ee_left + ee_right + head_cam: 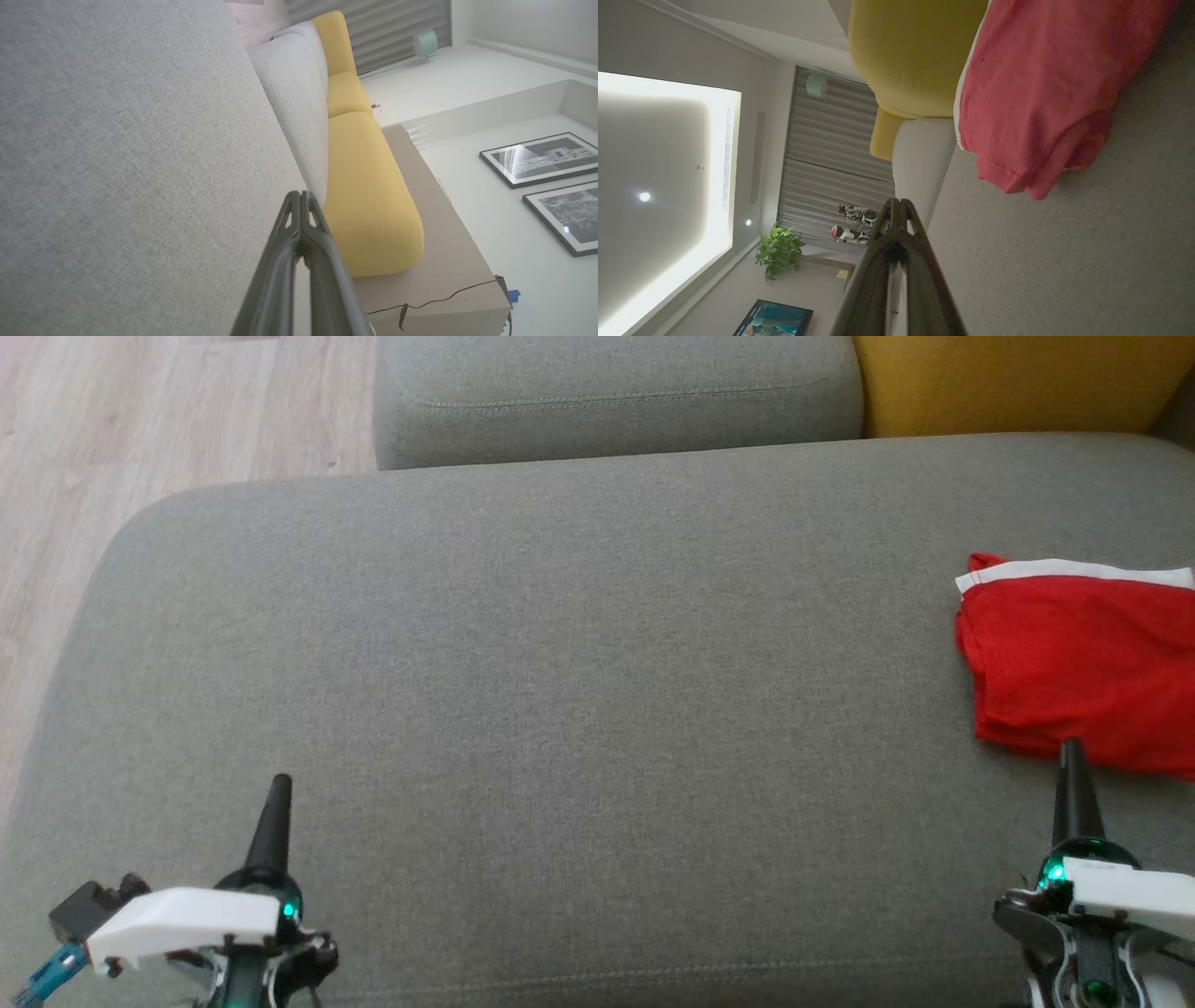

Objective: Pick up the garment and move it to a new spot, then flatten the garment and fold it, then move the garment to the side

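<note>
A folded red garment (1083, 667) with a white band along its far edge lies at the right side of the grey sofa cushion (560, 691), cut off by the frame's right edge. In the right wrist view the red garment (1045, 88) fills the upper right. My right gripper (1072, 751) is shut, empty, its tip just before the garment's near edge. My left gripper (280, 784) is shut and empty at the lower left, far from the garment. Both wrist views show fingertips pressed together: left gripper (300, 196), right gripper (897, 203).
A second grey cushion (616, 392) and a yellow cushion (1018, 383) sit behind the seat. Wood floor (140, 420) lies off the cushion's left edge. The wide middle of the grey cushion is bare fabric.
</note>
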